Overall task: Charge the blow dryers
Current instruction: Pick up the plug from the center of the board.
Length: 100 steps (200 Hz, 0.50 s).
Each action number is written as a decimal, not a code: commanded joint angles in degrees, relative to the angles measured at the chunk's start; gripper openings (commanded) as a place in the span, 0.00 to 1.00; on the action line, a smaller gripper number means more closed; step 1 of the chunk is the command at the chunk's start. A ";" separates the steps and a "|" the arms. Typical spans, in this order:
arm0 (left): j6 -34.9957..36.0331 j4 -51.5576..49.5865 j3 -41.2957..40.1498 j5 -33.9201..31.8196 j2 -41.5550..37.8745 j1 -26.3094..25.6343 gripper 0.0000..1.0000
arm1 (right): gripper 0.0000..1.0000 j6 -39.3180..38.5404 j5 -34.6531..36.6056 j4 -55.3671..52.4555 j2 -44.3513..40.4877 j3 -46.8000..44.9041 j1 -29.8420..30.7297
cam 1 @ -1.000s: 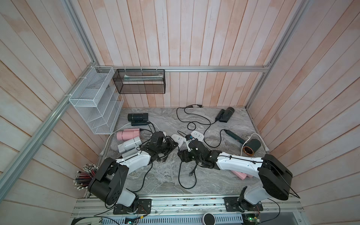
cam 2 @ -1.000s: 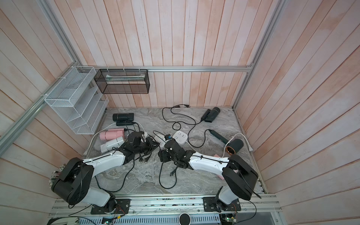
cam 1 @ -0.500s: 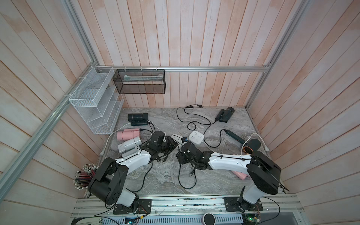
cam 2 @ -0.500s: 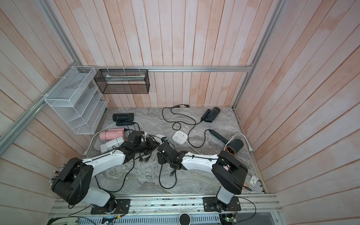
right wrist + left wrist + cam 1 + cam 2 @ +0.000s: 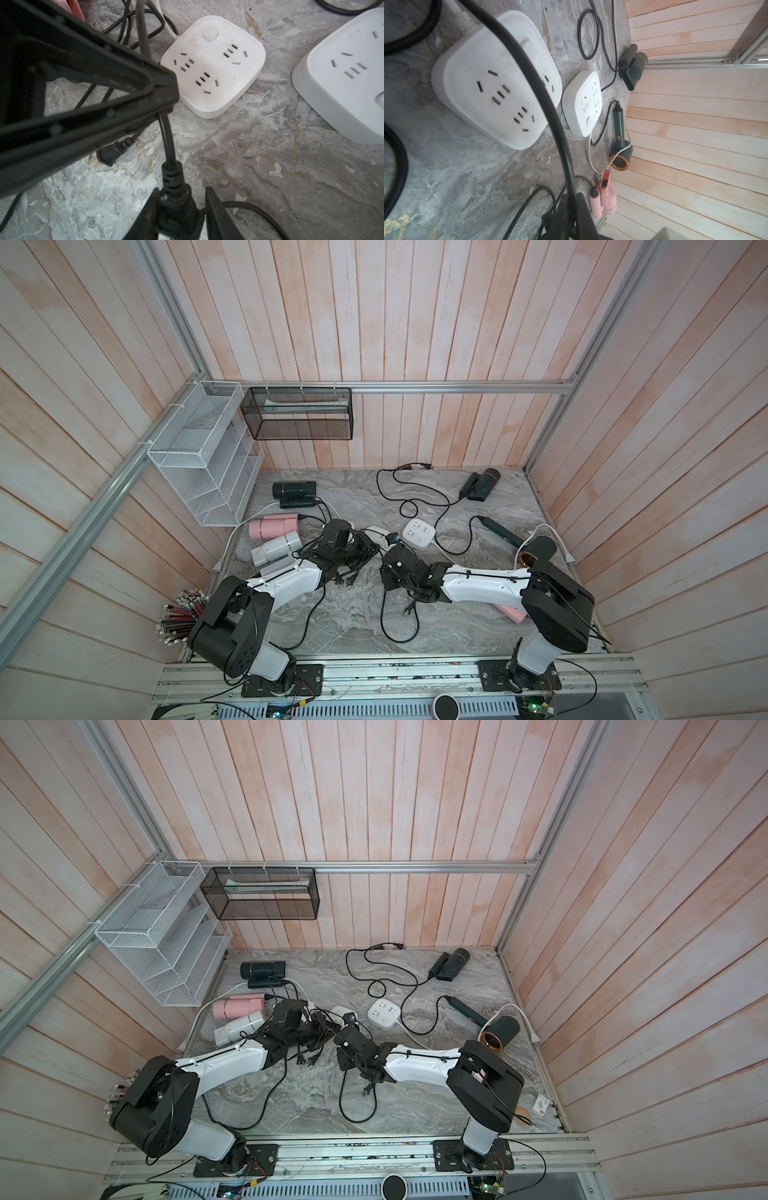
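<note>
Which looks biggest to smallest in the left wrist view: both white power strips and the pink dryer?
1. Nearer power strip, largest, but only because it sits close to the camera.
2. Farther power strip.
3. Pink dryer, smallest.

A black dryer (image 5: 294, 490) lies on its side at 10 o'clock on the counter (image 5: 357, 614), handle folded beneath. At 9 o'clock a pink dryer (image 5: 273, 526) and a light grey dryer (image 5: 277, 547) lie side by side. At 1 o'clock lies a dark folded dryer (image 5: 482, 485). The teal dryer (image 5: 539, 548), at 3 o'clock, has its handle out and a copper-ringed mouth. A second pink dryer (image 5: 513, 612), at 4 o'clock, is mostly hidden.
</note>
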 commanded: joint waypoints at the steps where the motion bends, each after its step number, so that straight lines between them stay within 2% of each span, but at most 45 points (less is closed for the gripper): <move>1: 0.62 -0.14 0.91 0.97 0.15 -0.15 0.16 | 0.37 -1.99 1.35 0.41 -2.24 -0.79 0.35; 27: 3.78 -0.06 0.71 3.13 -1.42 0.65 0.28 | 0.32 -5.78 -0.91 3.35 -5.68 -3.61 0.26; 56: 8.70 4.13 -2.97 10.08 -5.72 2.78 0.41 | 0.32 -9.32 -6.66 6.08 -10.22 -6.86 -1.17; 100: 14.24 9.10 -8.67 19.38 -10.47 4.79 0.48 | 0.28 -13.33 -13.74 8.89 -14.08 -10.00 -3.58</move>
